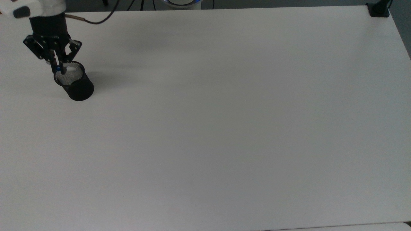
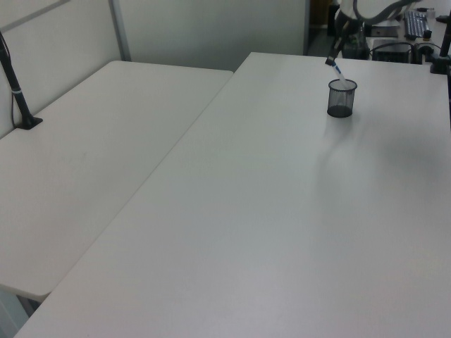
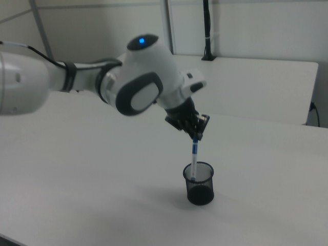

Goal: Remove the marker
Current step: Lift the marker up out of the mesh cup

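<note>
With marker [image 3: 194, 158] pinched at its top by gripper [image 3: 197, 134], fingers closed on it, roughly half drawn out; lower end inside mesh cup [image 3: 199, 183] (near top view's left edge); left: clear rim, put down

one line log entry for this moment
phase: lift | hand: shut on white blue-capped marker | marker: lower end inside black mesh cup | cup: upright on white table

The white arm [image 3: 77, 82] reaches in from the right view's left, wrist angled downward; its black gripper [image 3: 195, 136] is pinched closed on the marker [image 3: 193, 156], just above the mesh cup [image 3: 199, 183]
</note>
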Tool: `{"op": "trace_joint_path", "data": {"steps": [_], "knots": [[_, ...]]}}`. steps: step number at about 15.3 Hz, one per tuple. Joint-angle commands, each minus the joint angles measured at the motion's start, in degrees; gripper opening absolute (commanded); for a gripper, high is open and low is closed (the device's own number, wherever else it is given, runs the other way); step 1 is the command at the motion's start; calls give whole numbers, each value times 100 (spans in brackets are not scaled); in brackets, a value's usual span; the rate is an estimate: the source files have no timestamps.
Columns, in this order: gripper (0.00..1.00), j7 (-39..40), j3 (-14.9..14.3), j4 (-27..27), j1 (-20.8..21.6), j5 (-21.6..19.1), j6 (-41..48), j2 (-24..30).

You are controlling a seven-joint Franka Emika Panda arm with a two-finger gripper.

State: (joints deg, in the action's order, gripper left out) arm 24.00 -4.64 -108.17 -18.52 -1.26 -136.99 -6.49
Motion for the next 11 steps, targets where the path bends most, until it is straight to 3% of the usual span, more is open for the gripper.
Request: {"op": "trace_joint_path", "data": {"steps": [1,4,6,11], "knots": [[0,-53,-20,138,-3,-190,673,587],[0,-53,7,278,49,-401,1208,737],[0,-105,277,279,67,-419,1639,659],[0,-1177,876,218,155,-428,2019,185]]}}
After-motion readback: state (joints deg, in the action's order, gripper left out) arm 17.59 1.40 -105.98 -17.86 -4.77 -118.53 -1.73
